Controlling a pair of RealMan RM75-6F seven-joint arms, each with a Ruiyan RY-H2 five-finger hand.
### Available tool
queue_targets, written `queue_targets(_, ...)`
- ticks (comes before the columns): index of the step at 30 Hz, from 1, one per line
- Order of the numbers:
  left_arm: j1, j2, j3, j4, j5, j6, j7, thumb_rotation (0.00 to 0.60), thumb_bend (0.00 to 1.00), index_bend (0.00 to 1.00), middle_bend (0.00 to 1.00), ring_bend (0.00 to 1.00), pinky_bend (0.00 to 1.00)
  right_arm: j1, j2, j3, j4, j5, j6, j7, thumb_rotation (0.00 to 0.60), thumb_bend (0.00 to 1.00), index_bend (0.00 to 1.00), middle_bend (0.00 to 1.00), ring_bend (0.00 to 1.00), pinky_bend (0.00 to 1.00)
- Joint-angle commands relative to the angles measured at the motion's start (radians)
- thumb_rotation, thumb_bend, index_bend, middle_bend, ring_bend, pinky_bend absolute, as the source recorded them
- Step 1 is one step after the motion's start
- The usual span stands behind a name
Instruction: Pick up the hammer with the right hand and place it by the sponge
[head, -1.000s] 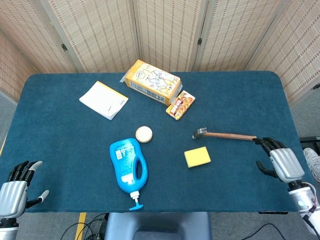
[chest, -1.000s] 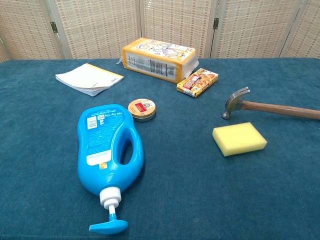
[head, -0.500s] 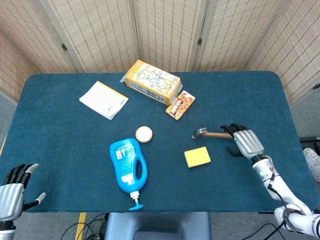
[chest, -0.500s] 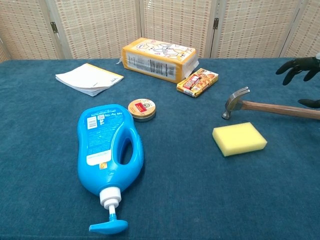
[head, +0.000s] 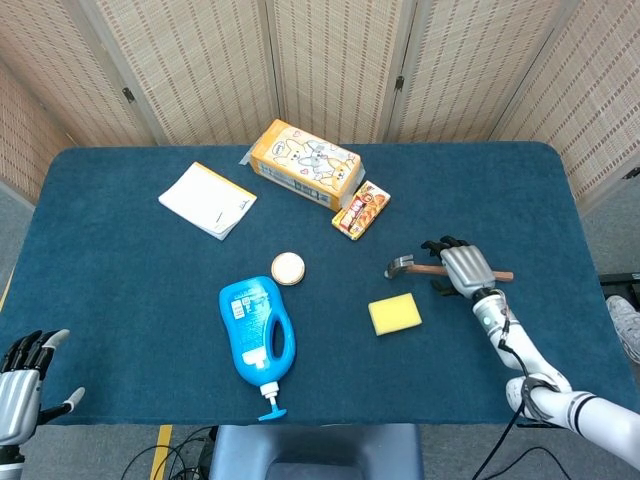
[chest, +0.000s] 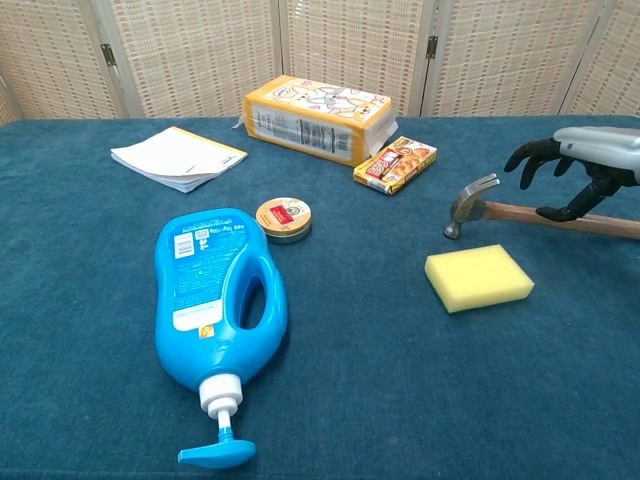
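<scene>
Scanning left to right from my remote seat: my left hand sits off the near left table corner, fingers spread apart, holding nothing; only the head view shows it. On the blue table, far left, lies a white notepad with a yellow edge strip, no writing I can read. Nearer me is a blue detergent bottle on its side, pump nozzle toward me; its label has white text blocks, too small to read. Just beyond it sits a small round tin, lid with a red-and-gold label, text illegible. At the back, a yellow package with a cartoon print on its top face and a printed panel with a barcode on the side, seen in the chest view; I cannot read the words. Beside it to the right, a small red-and-yellow snack box, lettering unreadable. Then the yellow sponge, flat, with the hammer lying just behind it, apart from it, metal head to the left, wooden handle running right. My right hand hangs over the handle's middle, dark fingers spread and curved downward, wide, thumb down by the handle; I cannot tell if it touches the wood.
</scene>
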Motion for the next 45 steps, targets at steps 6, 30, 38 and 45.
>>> queue_targets(6, 0.003, 0.002, -0.002, 0.007, -0.005, 0.0, -0.005, 0.6, 0.21, 0.17, 0.2, 0.12, 0.14, 0.045, -0.075, -0.011, 0.093, 0.024, -0.046, -0.016, 0.6, 0.32, 0.27, 0.35, 0.14, 0.23)
queue_targets(30, 0.017, -0.001, -0.003, 0.035, -0.021, 0.001, -0.032, 0.6, 0.21, 0.17, 0.2, 0.12, 0.14, 0.08, -0.132, -0.03, 0.156, 0.065, -0.084, -0.053, 0.6, 0.48, 0.42, 0.44, 0.2, 0.24)
queue_targets(38, 0.019, -0.002, -0.004, 0.043, -0.024, -0.001, -0.037, 0.6, 0.21, 0.17, 0.2, 0.12, 0.14, 0.084, -0.142, -0.028, 0.169, 0.087, -0.087, -0.064, 0.6, 0.51, 0.44, 0.47, 0.22, 0.23)
queue_targets(45, 0.021, -0.002, -0.004, 0.046, -0.027, -0.002, -0.039, 0.6, 0.21, 0.17, 0.2, 0.12, 0.14, 0.085, -0.145, -0.023, 0.176, 0.095, -0.083, -0.06, 0.6, 0.54, 0.46, 0.49, 0.23, 0.24)
